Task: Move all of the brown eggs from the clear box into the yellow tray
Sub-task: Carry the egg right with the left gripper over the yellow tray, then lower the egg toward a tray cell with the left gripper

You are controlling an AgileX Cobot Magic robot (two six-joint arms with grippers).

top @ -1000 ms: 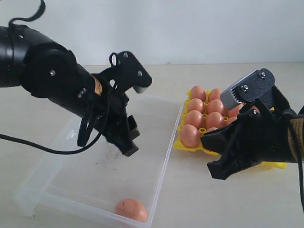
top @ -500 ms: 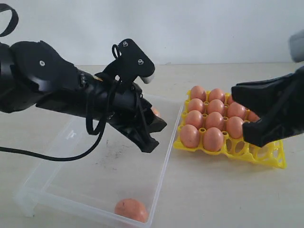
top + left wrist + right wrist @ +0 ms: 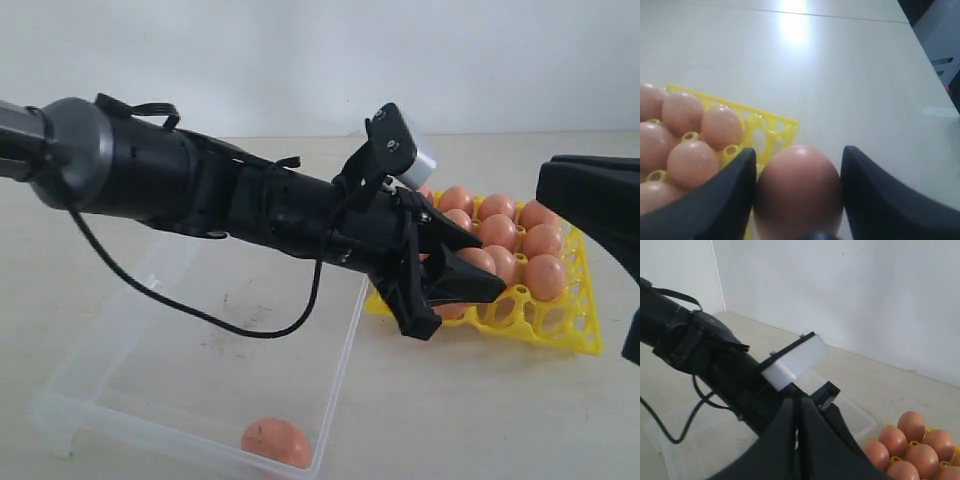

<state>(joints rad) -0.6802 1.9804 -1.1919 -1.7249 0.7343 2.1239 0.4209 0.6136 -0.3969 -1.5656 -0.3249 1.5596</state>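
My left gripper [image 3: 450, 285] reaches across to the near left part of the yellow tray [image 3: 560, 335]. In the left wrist view its fingers [image 3: 725, 200] are shut on a brown egg [image 3: 799, 190], held over the tray's edge [image 3: 782, 127] beside several seated eggs [image 3: 692, 162]. Several eggs [image 3: 500, 232] fill the tray's cups. One brown egg [image 3: 275, 440] lies in the near corner of the clear box [image 3: 345, 350]. My right gripper [image 3: 548, 180] hangs shut and holding nothing at the right, above the tray; its closed fingertips [image 3: 796, 402] show in the right wrist view.
The left arm [image 3: 200, 195] and its black cable [image 3: 240, 330] stretch over the clear box. The box and tray sit side by side on a pale table [image 3: 470, 420]. A white wall stands behind.
The left arm has swung right from above the box to above the tray, carrying the egg. The right gripper has pulled back to the right and up, off the tray.
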